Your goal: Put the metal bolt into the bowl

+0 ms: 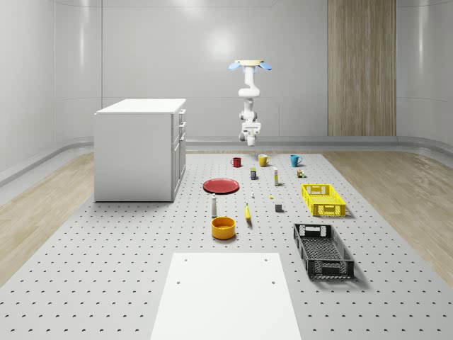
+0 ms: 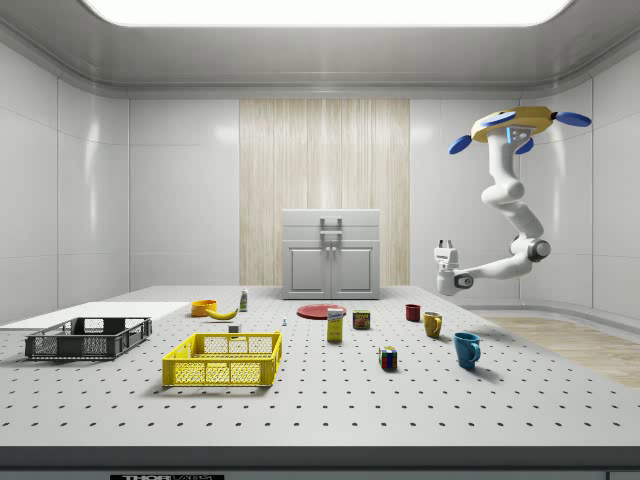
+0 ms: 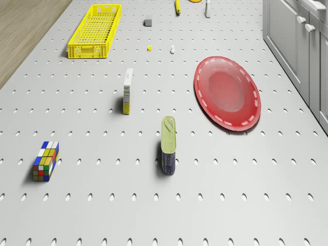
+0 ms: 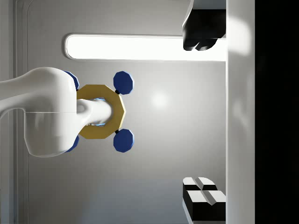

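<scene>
Beyond the mugs, drone [image 2: 512,128] hovers | end effector [image 2: 445,245] spread, empty | bolt [image 3: 172,49] upright

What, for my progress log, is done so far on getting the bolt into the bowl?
Nothing done: the bolt lies on the table, apart from the bowl. Nothing in hand: the drone hovers over the table's far end, gripper raised, fingers open. Left: descend, grasp, carry, drop.
</scene>
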`<state>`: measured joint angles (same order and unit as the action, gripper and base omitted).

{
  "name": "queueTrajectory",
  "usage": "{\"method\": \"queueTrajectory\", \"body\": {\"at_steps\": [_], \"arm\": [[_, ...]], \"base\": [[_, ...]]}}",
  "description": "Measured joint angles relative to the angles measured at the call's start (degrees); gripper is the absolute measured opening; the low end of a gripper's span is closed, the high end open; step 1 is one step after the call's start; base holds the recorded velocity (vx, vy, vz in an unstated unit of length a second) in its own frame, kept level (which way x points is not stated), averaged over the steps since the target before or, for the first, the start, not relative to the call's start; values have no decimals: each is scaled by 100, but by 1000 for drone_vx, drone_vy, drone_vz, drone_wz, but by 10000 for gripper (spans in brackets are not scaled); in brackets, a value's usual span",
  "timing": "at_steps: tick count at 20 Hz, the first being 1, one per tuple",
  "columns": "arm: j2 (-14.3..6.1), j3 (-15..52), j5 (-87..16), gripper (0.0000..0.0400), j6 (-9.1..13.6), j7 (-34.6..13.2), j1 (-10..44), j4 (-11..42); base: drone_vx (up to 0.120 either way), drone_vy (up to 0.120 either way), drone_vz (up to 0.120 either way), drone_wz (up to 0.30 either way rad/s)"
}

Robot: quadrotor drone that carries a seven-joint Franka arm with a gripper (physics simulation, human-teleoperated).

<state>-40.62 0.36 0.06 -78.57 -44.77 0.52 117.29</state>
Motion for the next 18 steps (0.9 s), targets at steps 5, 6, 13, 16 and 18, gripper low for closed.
{"method": "queueTrajectory", "body": {"at_steps": [5, 6, 13, 16, 18], "arm": [[-15, 13, -16, 400, -21, -1, 5, 14], [-18, 17, -21, 400, -26, -2, 7, 17], [-39, 74, -99, 400, -56, -11, 25, 39], [-49, 127, -174, 400, -70, -21, 42, 49], [-56, 181, -249, 400, -79, -31, 59, 57]], "base": [[120, 0, 0, 0], [120, 0, 0, 0], [120, -34, 0, 0], [120, -93, 0, 0], [120, 0, 0, 0]]}}
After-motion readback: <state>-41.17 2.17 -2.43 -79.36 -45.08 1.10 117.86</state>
